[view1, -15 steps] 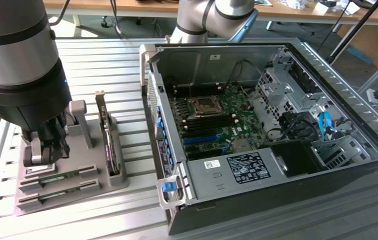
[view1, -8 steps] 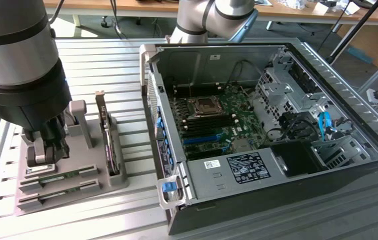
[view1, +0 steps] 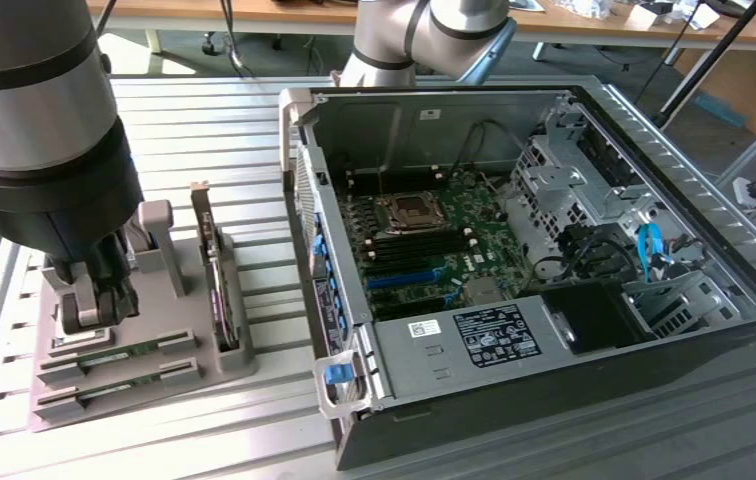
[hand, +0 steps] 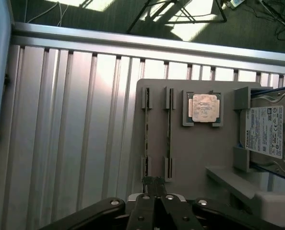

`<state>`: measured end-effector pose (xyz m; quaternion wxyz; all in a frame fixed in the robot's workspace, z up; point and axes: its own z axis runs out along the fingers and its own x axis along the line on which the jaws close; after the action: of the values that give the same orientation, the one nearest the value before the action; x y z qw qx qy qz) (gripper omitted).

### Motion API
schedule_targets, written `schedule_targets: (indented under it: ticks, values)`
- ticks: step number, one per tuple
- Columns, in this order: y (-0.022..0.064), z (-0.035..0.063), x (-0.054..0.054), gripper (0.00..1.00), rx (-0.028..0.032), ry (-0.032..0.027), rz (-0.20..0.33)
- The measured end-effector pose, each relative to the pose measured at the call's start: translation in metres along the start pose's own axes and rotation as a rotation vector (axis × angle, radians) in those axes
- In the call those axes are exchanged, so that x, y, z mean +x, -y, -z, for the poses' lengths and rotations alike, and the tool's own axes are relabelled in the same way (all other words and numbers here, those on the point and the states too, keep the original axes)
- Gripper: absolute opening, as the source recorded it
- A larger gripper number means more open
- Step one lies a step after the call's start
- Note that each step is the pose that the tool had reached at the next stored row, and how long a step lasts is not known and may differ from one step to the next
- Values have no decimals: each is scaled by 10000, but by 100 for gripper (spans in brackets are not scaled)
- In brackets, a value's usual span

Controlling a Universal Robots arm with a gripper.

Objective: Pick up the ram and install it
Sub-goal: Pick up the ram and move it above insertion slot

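Jaws: black, closed, pointing down at the near end of the holder's two narrow slots. They pinch no stick.
Ram: two long, thin green circuit-board sticks (hand: 147, 129), seen edge-on from the wrist view and seated side by side in the holder. In the exterior view they lie low in their slots (view1: 122, 352), just beside the jaws.
Holder: flat grey plastic tray (hand: 190, 158) resting on the worktop, outside the computer case.
Other parts on the holder: a small square silver processor chip (hand: 205, 108), a silver hard drive with a white label (hand: 267, 132), and a dark expansion card standing on edge (view1: 215, 290).
Worktop: pale ribbed metal (hand: 75, 124).
Computer: open grey metal case (view1: 485, 110) at the exterior view's right, with its green motherboard (view1: 452, 235) exposed.
Progress: early, by my reading. The ram sits in the holder, not lifted, and nothing has reached the motherboard. Pick-up and installing both remain.
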<state>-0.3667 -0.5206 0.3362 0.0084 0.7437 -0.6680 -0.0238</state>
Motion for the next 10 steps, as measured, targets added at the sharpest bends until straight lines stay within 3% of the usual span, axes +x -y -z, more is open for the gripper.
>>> schedule_targets:
  ticks: [10]
  values:
    - [2,-44,1,11,0,0,7]
